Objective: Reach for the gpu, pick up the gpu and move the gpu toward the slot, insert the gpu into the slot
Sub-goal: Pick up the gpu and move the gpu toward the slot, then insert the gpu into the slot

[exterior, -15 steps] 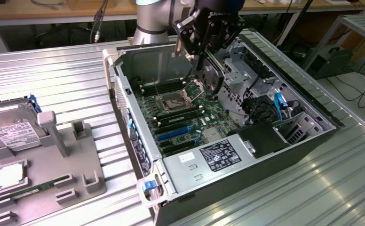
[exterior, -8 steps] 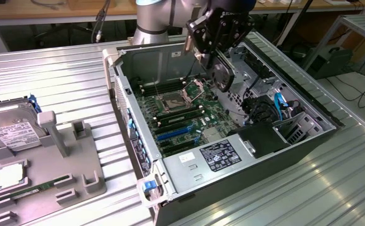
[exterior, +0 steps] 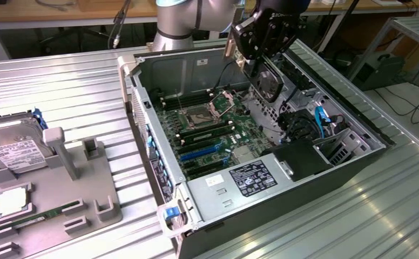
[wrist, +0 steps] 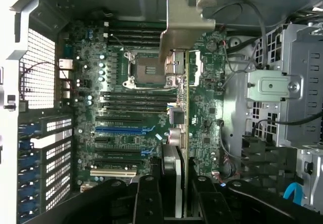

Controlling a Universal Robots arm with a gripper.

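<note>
above the open computer case (exterior: 154, 178), the gpu (wrist: 185, 108) hangs on edge over the motherboard (wrist: 126, 108), not yet seated, with its silver bracket (wrist: 181, 27) at the end away from the gripper (wrist: 181, 196), whose fingers are clamped on the card's faces. a hard drive (exterior: 11, 148) sits well apart at the exterior view's left.

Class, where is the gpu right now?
The gpu is held by the gripper above the motherboard of the open computer case, toward the exterior view's upper right.
</note>
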